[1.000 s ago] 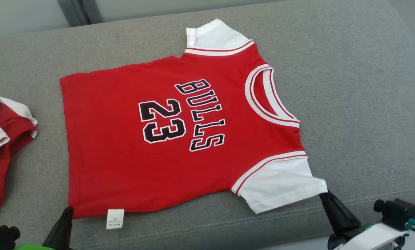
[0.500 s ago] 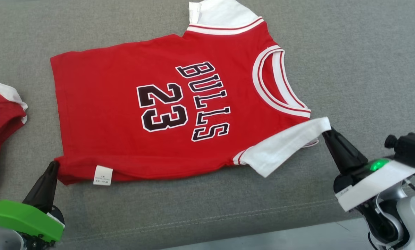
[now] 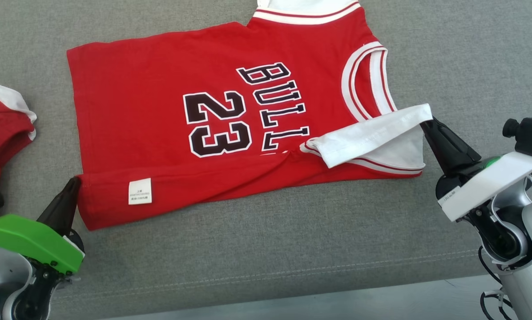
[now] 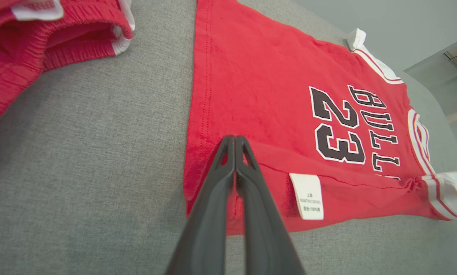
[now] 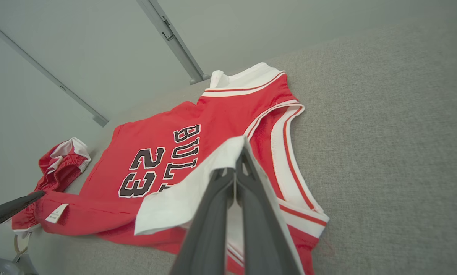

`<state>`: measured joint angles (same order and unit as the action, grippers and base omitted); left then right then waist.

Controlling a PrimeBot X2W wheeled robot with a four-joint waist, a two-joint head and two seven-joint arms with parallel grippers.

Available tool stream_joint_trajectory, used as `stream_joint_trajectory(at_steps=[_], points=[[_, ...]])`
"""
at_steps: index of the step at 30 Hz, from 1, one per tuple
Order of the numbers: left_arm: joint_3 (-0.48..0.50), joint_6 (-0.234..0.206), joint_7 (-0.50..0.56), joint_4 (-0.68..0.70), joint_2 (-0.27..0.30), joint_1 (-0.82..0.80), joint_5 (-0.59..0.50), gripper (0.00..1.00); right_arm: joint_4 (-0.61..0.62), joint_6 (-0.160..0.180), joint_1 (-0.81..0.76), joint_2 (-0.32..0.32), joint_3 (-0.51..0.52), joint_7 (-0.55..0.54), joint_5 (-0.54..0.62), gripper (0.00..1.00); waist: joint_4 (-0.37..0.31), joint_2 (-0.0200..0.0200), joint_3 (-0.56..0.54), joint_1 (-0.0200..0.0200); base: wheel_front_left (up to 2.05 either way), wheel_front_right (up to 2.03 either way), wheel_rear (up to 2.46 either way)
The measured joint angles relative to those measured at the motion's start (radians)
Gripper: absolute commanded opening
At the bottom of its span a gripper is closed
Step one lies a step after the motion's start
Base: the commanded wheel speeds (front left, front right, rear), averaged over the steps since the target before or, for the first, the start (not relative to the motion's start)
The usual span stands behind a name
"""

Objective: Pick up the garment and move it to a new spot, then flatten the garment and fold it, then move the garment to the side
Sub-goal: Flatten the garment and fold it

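Note:
The garment is a red jersey with white sleeves and black "BULLS 23" lettering, spread on a grey cushion. Its near edge is lifted and turned over onto the body, so a white label faces up. My left gripper is shut on the near hem corner, seen close in the left wrist view on the red cloth. My right gripper is shut on the near white sleeve, which hangs over the neckline. The right wrist view shows those fingertips pinching the sleeve above the jersey.
A crumpled pair of red shorts with white trim lies at the left, close to my left arm, also seen in the left wrist view. The cushion's front seam runs just ahead of me. Grey cushion stretches to the right of the jersey.
Both grippers have carried the near edge away from me, over the jersey: the turned-over red cloth now covers part of the lettering and the hem strip is turned over. The head camera has tilted down too.

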<state>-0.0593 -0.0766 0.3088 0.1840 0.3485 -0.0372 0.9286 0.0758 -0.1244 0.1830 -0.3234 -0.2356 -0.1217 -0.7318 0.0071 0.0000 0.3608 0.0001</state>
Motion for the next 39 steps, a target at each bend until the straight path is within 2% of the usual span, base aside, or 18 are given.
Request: stream_joint_trajectory(at_steps=[18, 39], points=[[-0.019, -0.011, 0.025, -0.13, -0.012, -0.104, -0.009, 0.0, -0.076, 0.0, 0.113, -0.01, -0.02, -0.063, -0.009, 0.0, 0.004, 0.0, 0.009, 0.0, 0.0, 0.0, 0.0], [-0.052, -0.011, 0.025, -0.254, -0.024, -0.252, -0.027, 0.0, -0.121, 0.0, 0.208, -0.022, -0.062, -0.109, -0.009, 0.0, 0.026, 0.0, 0.07, 0.0, 0.0, 0.0, 0.0]])
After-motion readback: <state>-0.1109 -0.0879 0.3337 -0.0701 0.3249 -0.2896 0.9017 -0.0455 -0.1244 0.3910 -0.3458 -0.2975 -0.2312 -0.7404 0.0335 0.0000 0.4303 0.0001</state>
